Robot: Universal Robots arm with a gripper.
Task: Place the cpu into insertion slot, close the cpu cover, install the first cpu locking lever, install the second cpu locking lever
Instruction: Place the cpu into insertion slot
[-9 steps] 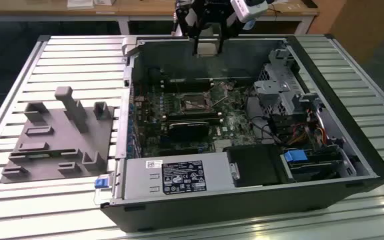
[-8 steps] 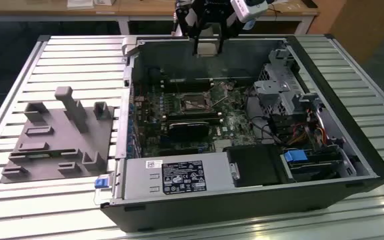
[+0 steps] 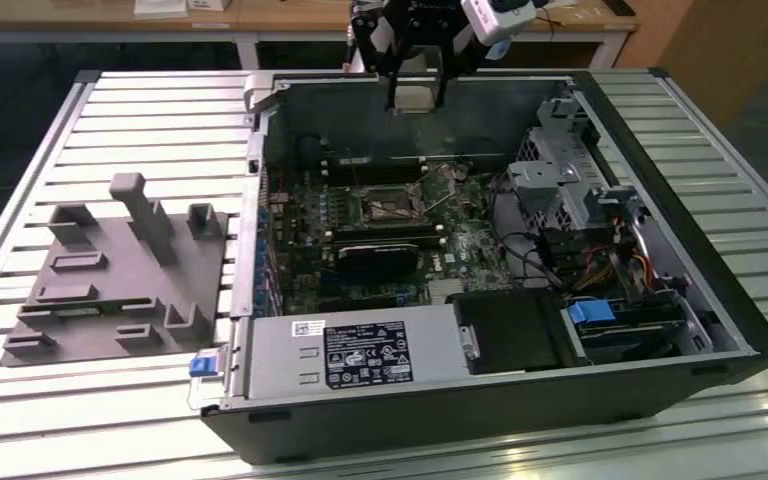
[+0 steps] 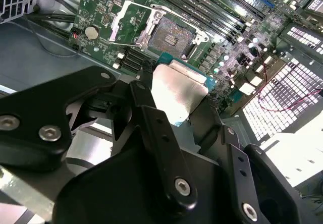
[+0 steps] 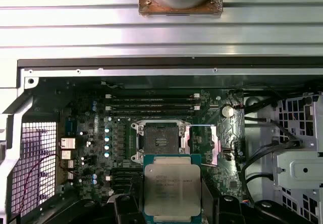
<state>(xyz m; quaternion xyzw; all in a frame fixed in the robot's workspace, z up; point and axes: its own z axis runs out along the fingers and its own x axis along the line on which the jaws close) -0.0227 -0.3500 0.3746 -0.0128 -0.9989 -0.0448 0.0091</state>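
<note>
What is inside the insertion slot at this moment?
Nothing sits in the insertion slot: its dark contact field lies bare. The cpu is outside it, held by the gripper, hiding part of the slot's rim in the first wrist view.

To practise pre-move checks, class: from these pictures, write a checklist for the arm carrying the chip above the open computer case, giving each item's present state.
1. Small flat square grey-metal cpu gripped by the end effector: ok.
2. Square silvery-rimmed insertion slot, dark centre uncovered: ok.
3. Thin silvery metal cpu cover swung open beside the slot: ok.
4. Cpu edges parallel to the slot's edges in the first wrist view: ok.
5. Cpu centred over the slot: cannot tell.
</note>
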